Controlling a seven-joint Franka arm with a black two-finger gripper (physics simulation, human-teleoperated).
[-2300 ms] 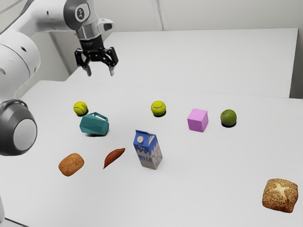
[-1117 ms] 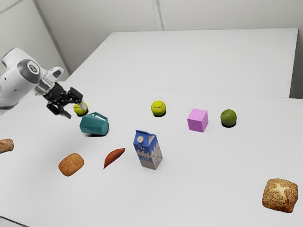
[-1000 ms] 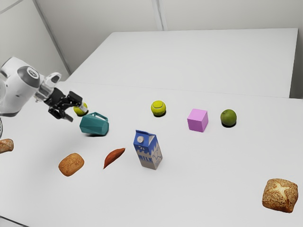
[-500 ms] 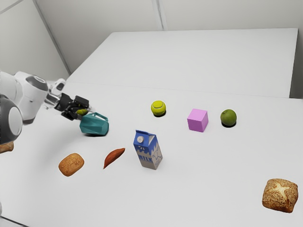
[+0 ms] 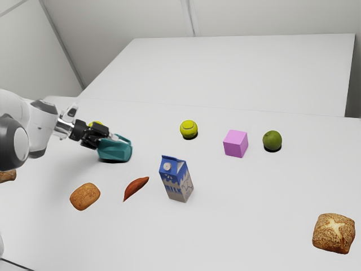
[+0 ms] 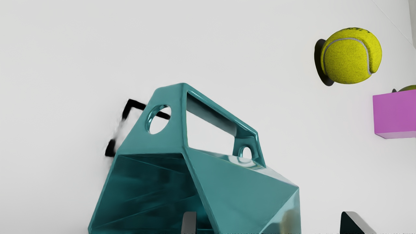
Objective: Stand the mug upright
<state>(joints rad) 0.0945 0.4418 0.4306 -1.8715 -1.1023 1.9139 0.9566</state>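
at the exterior view's left, the arm (image 5: 42, 127) is reaching in above a cut-off piece of bread (image 5: 8, 176), and a bun (image 5: 85, 196) is lying nearer the camera. a tennis ball (image 5: 95, 123) is peeking out behind the gripper (image 5: 110, 138), which is standing wide open, one finger (image 6: 189, 224) sitting in front of the mug's mouth and the other beyond its side. the teal mug (image 5: 115, 148) is lying on its side on the white table (image 5: 254, 214), handle up, its long axis running away from the gripper, mouth facing it. a sweet potato (image 5: 135, 187) is resting near the mug, then a milk carton (image 5: 176, 179) is standing. farther back, another ball (image 5: 188, 129), a pink block (image 5: 236, 143) and a green fruit (image 5: 272, 140) are sitting well apart. a wide stretch of table is separating the carton from a crusty loaf (image 5: 334, 232); pale walls (image 5: 271, 17) are rising behind.
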